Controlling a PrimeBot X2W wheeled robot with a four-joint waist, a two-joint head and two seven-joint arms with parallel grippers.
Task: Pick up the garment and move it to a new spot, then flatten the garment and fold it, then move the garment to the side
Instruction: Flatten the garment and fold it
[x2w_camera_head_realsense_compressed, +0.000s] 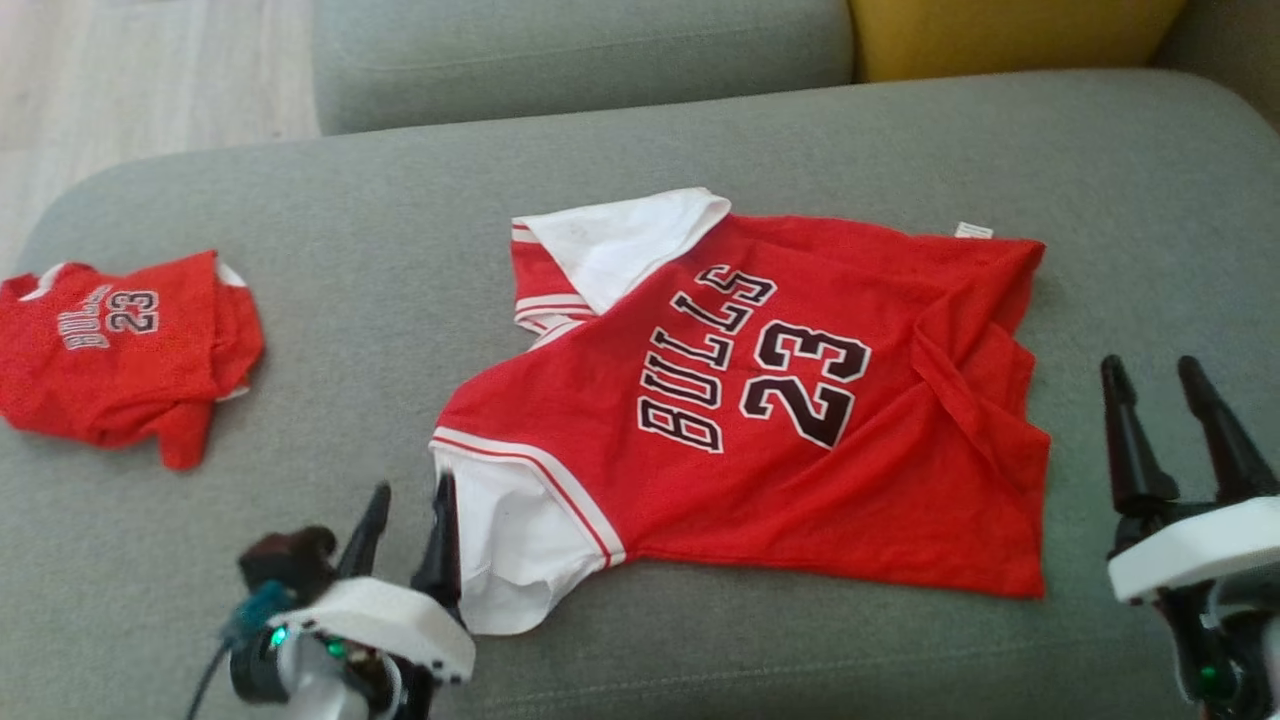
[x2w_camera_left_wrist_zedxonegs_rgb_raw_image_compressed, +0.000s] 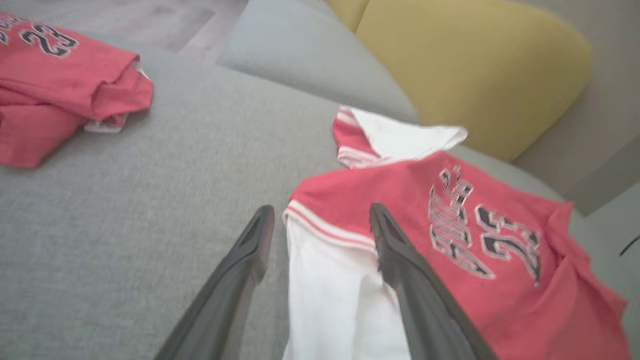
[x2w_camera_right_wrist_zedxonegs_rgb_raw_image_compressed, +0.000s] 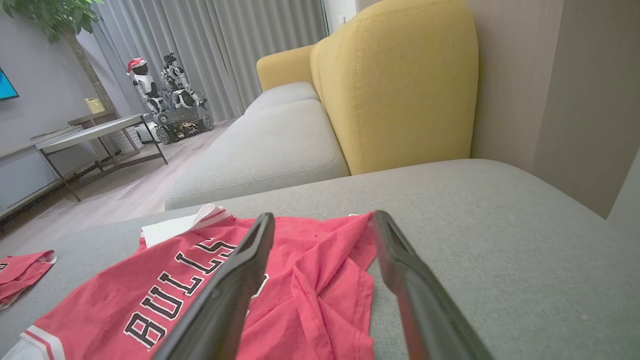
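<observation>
Garment: red jersey (x2w_camera_head_realsense_compressed: 760, 400), mid sofa seat (x2w_camera_head_realsense_compressed: 300, 200), print up, neck twd left edge, hem (x2w_camera_head_realsense_compressed: 1020, 420) twd right edge.
Lay: mostly spread. Far sleeve (x2w_camera_head_realsense_compressed: 620, 240) flipped over the shoulder; diagonal ridge in the cloth nr the hem.
Left gripper (x2w_camera_head_realsense_compressed: 412, 487): by front edge, jaws spread wide, gripping nothing. Hangs over near sleeve (x2w_camera_head_realsense_compressed: 510, 540); can't tell if touching.
Right gripper (x2w_camera_head_realsense_compressed: 1150, 365): nr front-right corner, just beside the hem, apart from cloth. Jaws wide, empty.
Also there: second jersey (x2w_camera_head_realsense_compressed: 120, 350), folded, by left edge, well apart.
Step (my read): flattening, folding not begun.
How to do it well: pinch one layer only. Left takes near sleeve at its red-striped seam, right takes the front hem corner. Draw apart along the seat, low, even tension both sides, until the ridge runs out. Then unflip the far sleeve.
Watch: thin slippery knit, prob. slides on the seat fabric; a one-sided tug drags the whole thing instead of smoothing it.
Grip depth: come down enough to catch cloth, not the upholstery.
</observation>
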